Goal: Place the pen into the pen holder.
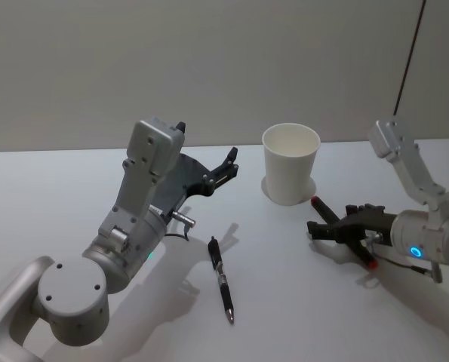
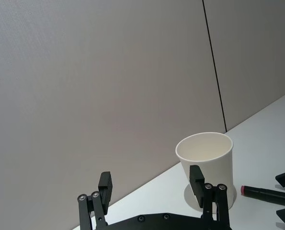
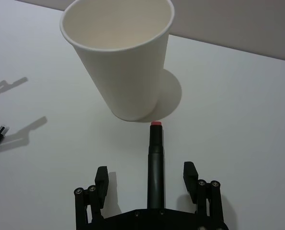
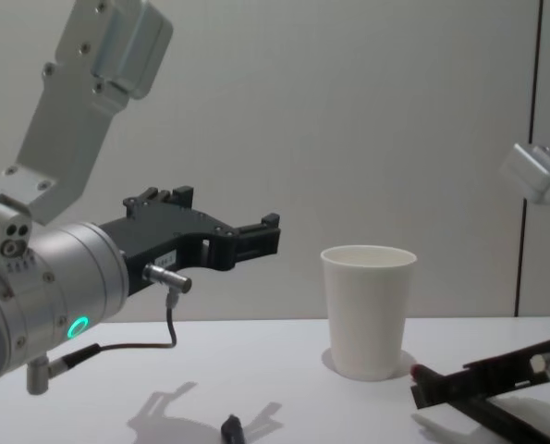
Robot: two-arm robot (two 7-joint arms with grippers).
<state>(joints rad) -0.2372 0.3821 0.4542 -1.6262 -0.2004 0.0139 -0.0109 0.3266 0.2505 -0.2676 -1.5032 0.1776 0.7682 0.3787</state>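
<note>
Left arm bulks up closest, raised off the table (image 1: 58,196); left gripper (image 1: 230,164) hangs in the air left of the pen holder (image 1: 290,170), jaws apart, nothing in them; idle by the look of it.

Right gripper (image 3: 146,170) is the one at work, low over the table right of the cup; jaws apart, one finger (image 3: 101,175) on each side of the red-tipped pen (image 3: 155,148), neither touching the barrel; pen runs straight down the middle of the gap.

Red-tipped pen looks to lie flat on the table, red end pointing at the holder and just beside its base, not touching as far as I can tell; holder stands upright, white paper cup, inside looks empty.

A second, black pen (image 1: 222,280) lies on the table nearer the left arm, well apart from the cup; no gripper on it.

Step in hand, my read: pre-grasp on the red-tipped pen; gripper lined up, not yet closed; nothing placed so far.

Next move calls for: close on the barrel, lift clear, tip the pen upright, carry it over the rim, let go; no forward shove, since the red end sits so near the light cup and could push it over.
</note>
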